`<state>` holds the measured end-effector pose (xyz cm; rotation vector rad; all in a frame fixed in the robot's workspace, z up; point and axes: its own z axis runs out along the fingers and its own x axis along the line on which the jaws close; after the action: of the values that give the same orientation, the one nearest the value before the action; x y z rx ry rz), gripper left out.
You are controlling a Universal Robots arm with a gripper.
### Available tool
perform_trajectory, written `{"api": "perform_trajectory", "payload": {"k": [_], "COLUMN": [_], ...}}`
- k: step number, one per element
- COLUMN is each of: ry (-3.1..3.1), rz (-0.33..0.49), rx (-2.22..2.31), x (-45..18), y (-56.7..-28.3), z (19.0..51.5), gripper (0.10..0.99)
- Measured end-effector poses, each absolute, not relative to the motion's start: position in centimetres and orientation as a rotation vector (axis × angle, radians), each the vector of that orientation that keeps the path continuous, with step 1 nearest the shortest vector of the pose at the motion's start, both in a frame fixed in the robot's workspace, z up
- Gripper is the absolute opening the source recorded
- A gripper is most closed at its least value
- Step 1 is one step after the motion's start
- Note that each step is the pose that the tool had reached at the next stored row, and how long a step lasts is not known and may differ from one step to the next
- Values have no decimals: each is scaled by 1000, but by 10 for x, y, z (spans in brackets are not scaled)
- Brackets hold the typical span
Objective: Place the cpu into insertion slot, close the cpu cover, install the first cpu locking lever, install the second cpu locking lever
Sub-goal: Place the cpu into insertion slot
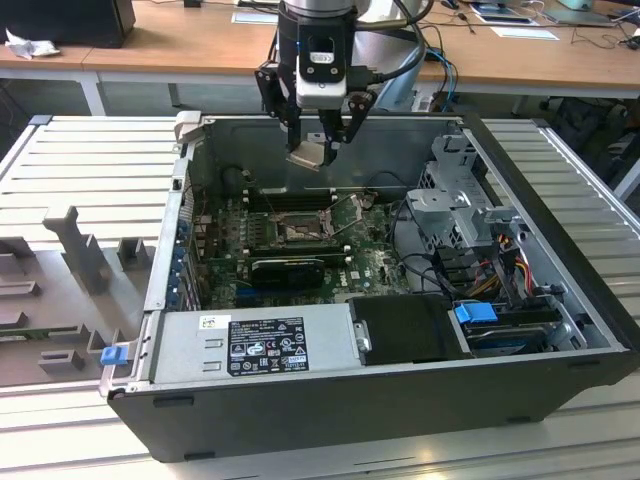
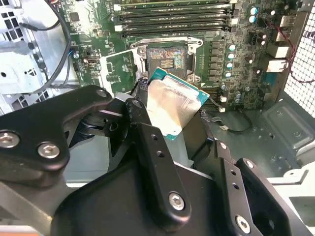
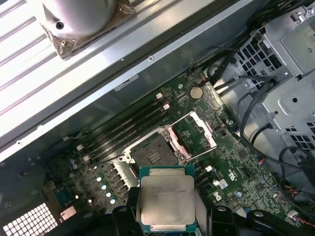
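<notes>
while over mobo slot, cpu in grip of tool

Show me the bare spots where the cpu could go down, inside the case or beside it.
Inside, the empty socket, between the memory slots and the open cover, is free. Outside, the ribbed table on the exterior view's right is bare. Crowded: the drive cage and cables.

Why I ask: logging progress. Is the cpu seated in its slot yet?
No, the gripper holds the cpu above the board, and the slot lies bare with its cover open.
</notes>
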<state>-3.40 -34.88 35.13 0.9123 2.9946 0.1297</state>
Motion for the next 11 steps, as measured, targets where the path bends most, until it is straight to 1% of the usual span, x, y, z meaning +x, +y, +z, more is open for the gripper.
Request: {"api": "perform_trajectory", "payload": {"k": [11], "ry": [2919], "rz": [128], "rx": [1116], "x": [-34], "y": [-349], "z": [348], "gripper": [529]}}
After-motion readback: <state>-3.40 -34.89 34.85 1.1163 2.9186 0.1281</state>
